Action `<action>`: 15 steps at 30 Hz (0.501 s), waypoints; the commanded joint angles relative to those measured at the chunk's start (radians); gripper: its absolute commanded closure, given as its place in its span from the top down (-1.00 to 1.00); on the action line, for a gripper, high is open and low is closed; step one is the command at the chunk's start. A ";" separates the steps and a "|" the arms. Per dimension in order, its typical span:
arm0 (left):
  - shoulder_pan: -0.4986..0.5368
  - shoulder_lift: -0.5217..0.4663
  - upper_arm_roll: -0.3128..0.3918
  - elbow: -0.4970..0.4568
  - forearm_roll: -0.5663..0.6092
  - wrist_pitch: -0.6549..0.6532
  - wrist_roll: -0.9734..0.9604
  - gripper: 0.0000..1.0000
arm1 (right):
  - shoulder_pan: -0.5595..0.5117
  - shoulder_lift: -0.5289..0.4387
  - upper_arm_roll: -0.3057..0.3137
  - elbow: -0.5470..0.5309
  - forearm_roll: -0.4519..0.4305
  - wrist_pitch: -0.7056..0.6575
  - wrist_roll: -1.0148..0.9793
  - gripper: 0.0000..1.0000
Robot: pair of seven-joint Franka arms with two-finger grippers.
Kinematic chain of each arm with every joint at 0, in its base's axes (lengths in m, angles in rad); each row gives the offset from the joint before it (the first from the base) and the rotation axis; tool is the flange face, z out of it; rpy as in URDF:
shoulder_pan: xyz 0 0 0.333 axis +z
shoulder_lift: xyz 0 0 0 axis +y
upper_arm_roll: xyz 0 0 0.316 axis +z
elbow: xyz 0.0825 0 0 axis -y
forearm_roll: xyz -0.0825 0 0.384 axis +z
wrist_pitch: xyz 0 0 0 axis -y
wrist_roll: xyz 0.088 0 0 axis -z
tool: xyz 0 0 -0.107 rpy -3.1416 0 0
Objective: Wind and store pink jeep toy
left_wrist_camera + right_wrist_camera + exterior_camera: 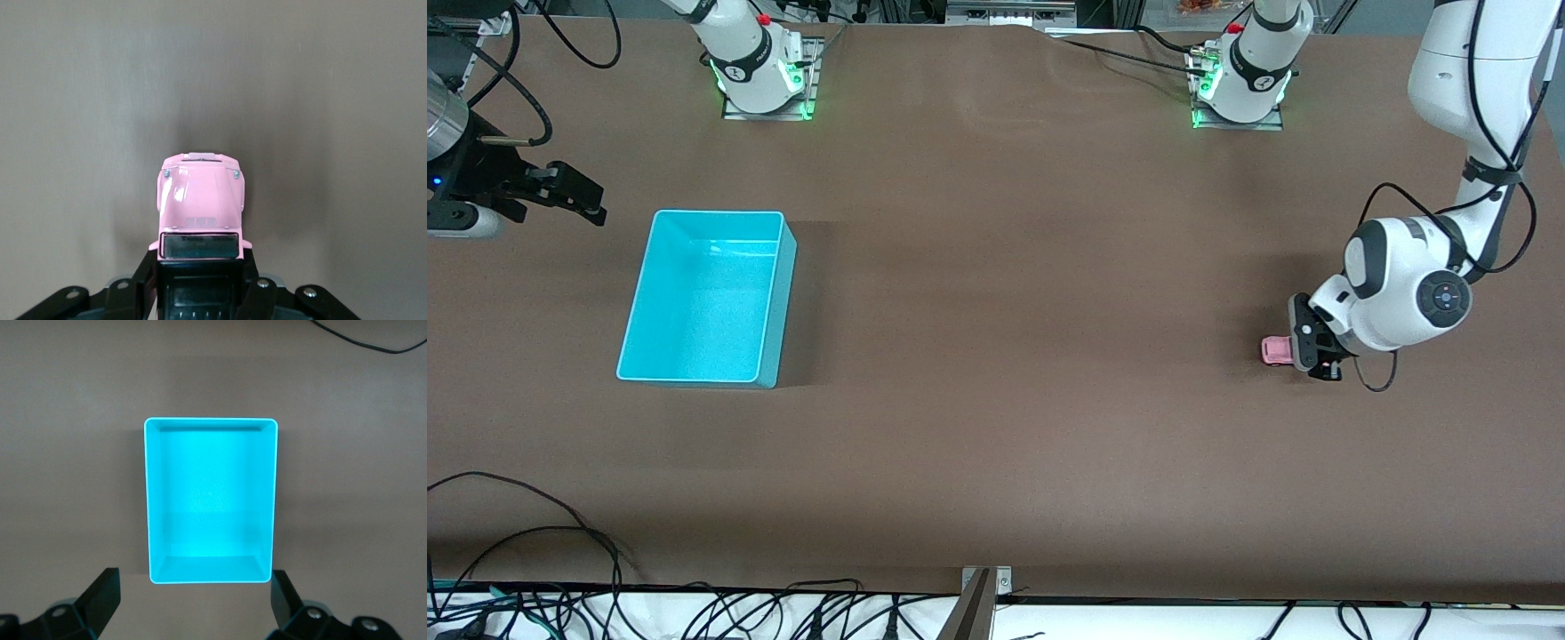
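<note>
The left gripper (1303,347) is clamping the pink jeep toy (1274,349) on the table (1014,373), well apart from the cyan bin (783,293); the right gripper (574,197) is waiting, fingers apart, beside the bin; the left wrist view is showing the jeep's hood (200,195)

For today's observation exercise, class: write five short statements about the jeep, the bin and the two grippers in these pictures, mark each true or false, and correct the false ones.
1. The left gripper is down at the jeep, its fingers either side of the rear. True.
2. The jeep lies in the bin. False: it sits on the table, toward the left arm's end.
3. The bin holds nothing. True.
4. The right gripper is shut. False: its fingers are spread wide.
5. The right gripper holds the bin. False: it hangs beside the bin, touching nothing.
</note>
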 commanded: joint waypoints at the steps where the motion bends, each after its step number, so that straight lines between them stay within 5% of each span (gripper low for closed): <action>1: 0.080 0.074 -0.005 0.048 0.025 -0.009 0.083 -0.97 | 0.001 0.000 -0.002 0.020 0.008 -0.021 -0.005 1.00; 15: 0.252 0.161 -0.002 0.149 0.027 -0.009 0.275 -0.97 | -0.001 0.000 -0.002 0.020 0.008 -0.021 -0.005 1.00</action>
